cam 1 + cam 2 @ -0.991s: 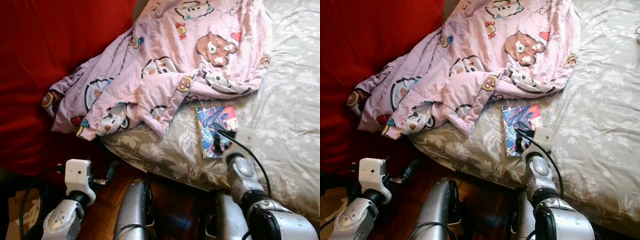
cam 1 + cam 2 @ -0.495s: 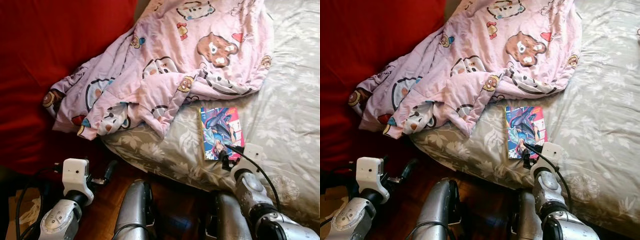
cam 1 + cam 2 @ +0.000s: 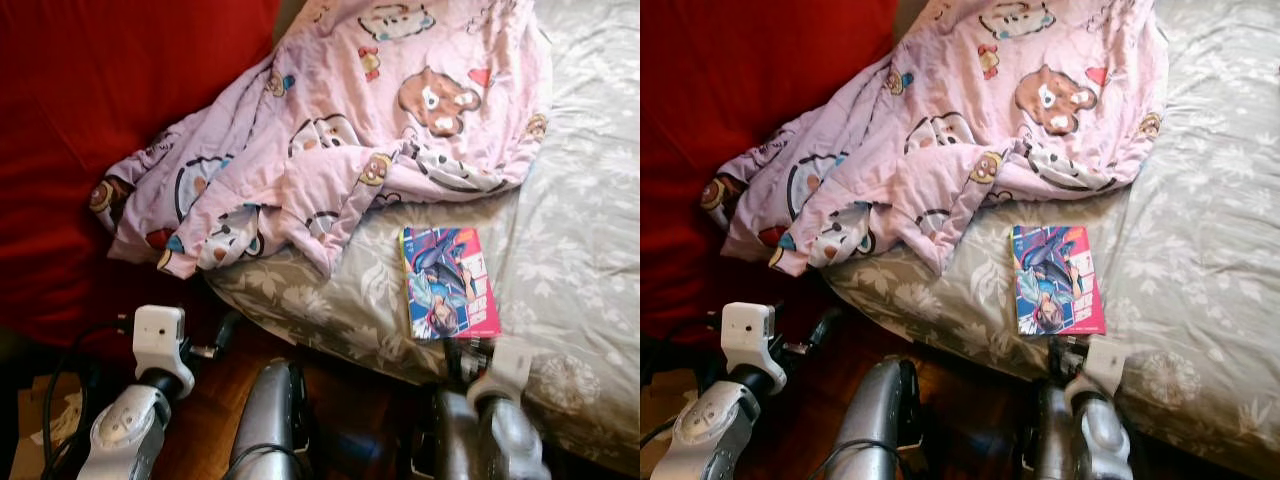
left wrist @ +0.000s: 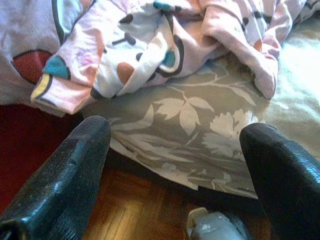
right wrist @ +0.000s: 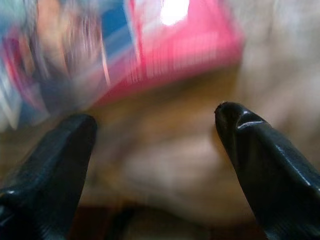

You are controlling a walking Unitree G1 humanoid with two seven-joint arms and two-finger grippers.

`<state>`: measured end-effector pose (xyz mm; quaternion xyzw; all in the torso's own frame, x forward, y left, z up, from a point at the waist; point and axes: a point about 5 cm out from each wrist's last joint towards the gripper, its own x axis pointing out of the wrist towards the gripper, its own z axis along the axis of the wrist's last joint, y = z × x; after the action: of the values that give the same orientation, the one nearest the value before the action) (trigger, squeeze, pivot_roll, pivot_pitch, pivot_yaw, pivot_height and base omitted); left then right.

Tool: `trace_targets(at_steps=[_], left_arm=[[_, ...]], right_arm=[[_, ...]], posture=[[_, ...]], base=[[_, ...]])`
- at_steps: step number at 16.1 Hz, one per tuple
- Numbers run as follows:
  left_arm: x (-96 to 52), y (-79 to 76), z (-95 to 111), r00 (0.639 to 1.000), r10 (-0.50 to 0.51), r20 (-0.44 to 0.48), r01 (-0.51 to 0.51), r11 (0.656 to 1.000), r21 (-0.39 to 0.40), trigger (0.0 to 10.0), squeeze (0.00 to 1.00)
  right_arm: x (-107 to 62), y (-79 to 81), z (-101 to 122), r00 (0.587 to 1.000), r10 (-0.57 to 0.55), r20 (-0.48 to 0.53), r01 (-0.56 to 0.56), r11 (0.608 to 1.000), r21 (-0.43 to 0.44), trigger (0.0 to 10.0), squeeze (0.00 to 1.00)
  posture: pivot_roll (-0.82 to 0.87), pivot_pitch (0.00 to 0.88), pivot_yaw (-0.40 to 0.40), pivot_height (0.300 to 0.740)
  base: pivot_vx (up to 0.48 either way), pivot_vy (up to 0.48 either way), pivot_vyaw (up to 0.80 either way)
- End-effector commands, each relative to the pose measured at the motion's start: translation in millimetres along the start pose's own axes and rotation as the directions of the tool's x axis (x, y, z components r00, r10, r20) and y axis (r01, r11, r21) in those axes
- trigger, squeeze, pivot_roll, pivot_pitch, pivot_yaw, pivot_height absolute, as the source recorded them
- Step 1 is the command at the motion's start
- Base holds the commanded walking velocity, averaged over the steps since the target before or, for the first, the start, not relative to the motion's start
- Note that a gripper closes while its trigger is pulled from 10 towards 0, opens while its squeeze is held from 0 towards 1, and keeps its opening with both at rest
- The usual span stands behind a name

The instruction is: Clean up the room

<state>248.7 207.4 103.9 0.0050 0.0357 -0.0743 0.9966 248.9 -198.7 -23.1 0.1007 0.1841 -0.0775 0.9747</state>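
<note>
— Left eye view: what's on the bed rn?

— Grey floral sheet, w/ a pink cartoon blanket bunched over the upper part, one corner hanging off the edge toward the red cover on the robot's left. Comic book lies flat on the sheet just below the blanket's lower fold, near the mattress edge, cover up, pink strip along one side.

— Anything holding the book?

— No. Right gripper sits low at the mattress edge, just under the book's bottom end. Right wrist view is blurry, but both black fingers are spread wide, nothing between them; book's pink corner shows beyond the tips, not touching as far as I can tell.

— And the other arm?

— Left gripper is down by the bedside over the wood floor, aimed at the sheet's overhang and the blanket's dangling corner. Fingers wide apart too, empty. Blanket hem is near but apart from them.

— Floor stuff?

— Black cable looping by the left arm, some cardboard at the corner. Robot's silver legs stand btw the two arms.
</note>
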Motion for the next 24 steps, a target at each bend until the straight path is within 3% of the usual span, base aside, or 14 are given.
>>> trace_targets(at_steps=[1,5,7,10,11,12,15,17,20,24], left_arm=[[-3.5,2.7,-10,0.999,0.011,-0.040,-0.011,1.000,-0.011,10.0,0.00],[0.9,2.6,-10,0.999,0.011,-0.031,-0.012,1.000,-0.014,10.0,0.00],[1.8,2.4,-10,1.000,0.012,-0.027,-0.013,1.000,-0.015,10.0,0.00],[1.4,2.1,-11,1.000,0.014,-0.021,-0.014,1.000,-0.018,10.0,0.00],[1.5,1.8,-11,1.000,0.014,-0.020,-0.014,1.000,-0.020,10.0,0.00],[1.5,0.2,-12,1.000,0.012,-0.020,-0.012,1.000,-0.022,10.0,0.00],[-0.8,-1.8,-13,1.000,0.009,-0.019,-0.009,1.000,-0.024,10.0,0.00],[-2.3,-3.3,-13,1.000,0.009,-0.020,-0.010,1.000,-0.026,10.0,0.00],[-5.9,-3.4,-13,1.000,0.014,-0.019,-0.015,1.000,-0.026,10.0,0.00],[-11.9,0.0,-13,0.999,0.029,-0.025,-0.030,0.999,-0.021,10.0,0.00]], right_arm=[[-10.1,2.7,-17,0.999,0.020,-0.040,-0.020,1.000,0.002,10.0,0.00],[-17.6,17.8,1,0.983,0.115,0.144,-0.114,0.993,-0.017,10.0,0.00],[-14.1,36.4,40,0.926,0.153,0.345,-0.161,0.987,-0.004,10.0,0.00],[-11.4,46.2,67,0.885,0.159,0.437,-0.184,0.983,0.015,10.0,0.00],[-8.3,47.7,68,0.889,0.166,0.427,-0.191,0.981,0.016,10.0,0.00],[9.5,48.8,66,0.930,0.157,0.331,-0.164,0.986,-0.008,10.0,0.00],[35.0,55.0,75,0.969,0.141,0.203,-0.145,0.989,0.004,10.0,0.00],[43.4,57.6,77,0.985,0.123,0.121,-0.123,0.992,-0.010,10.0,0.00],[47.5,61.8,71,0.989,0.144,0.019,-0.144,0.990,-0.008,10.0,0.00],[43.7,45.7,52,0.994,0.071,-0.081,-0.071,0.997,0.005,10.0,0.00]], posture=[[0.22,0.283,0.103,0.586],[0.21,0.279,0.101,0.586],[0.21,0.273,0.097,0.586],[0.20,0.259,0.093,0.586],[0.20,0.256,0.092,0.586],[0.21,0.252,0.090,0.586],[0.21,0.247,0.081,0.586],[0.23,0.245,0.077,0.586],[0.25,0.245,0.068,0.586],[0.27,0.261,0.061,0.586]], base=[[0.000,0.000,0.00],[0.000,0.000,0.00],[0.000,0.000,0.00],[0.000,0.000,0.00],[0.000,0.000,0.00],[0.000,0.000,0.00],[0.000,0.000,0.00],[0.000,0.000,0.00],[0.000,0.000,0.00],[0.000,0.000,0.00]])
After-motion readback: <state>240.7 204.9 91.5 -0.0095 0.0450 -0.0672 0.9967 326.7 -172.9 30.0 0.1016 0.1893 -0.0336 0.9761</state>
